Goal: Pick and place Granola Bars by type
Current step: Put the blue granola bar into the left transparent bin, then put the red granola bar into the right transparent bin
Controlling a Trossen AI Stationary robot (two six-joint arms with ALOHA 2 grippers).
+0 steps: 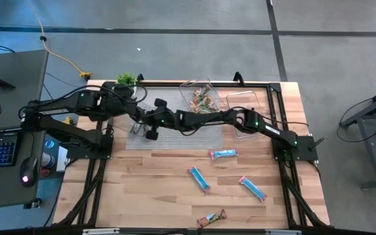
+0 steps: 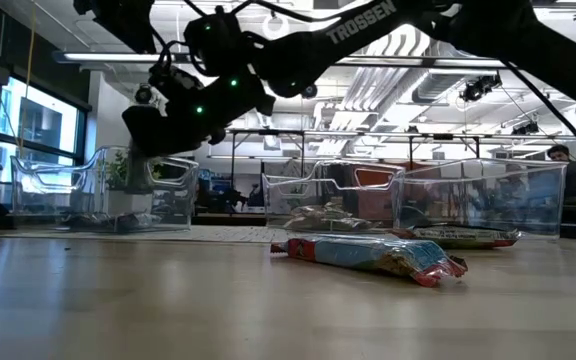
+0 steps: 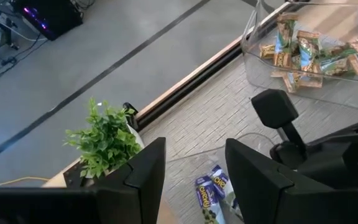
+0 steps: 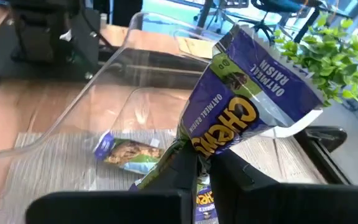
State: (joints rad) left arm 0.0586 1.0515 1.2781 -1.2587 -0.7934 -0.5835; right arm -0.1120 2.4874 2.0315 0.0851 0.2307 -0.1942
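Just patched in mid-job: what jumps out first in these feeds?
The right gripper, reaching across to the clear plastic tub on the table's left, pinches a purple oatmeal-raisin granola bar above it. Light-blue wrapped bars lie scattered on the bare wooden table.

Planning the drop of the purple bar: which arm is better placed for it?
Right. The right gripper is shut on the purple bar above the left tub; the left gripper is open, holding nothing.

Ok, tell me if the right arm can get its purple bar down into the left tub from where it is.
Probably yes. The right gripper is shut on the purple bar right over the left tub, whose top is open. The left gripper, open, hovers close beside it and could crowd the drop.
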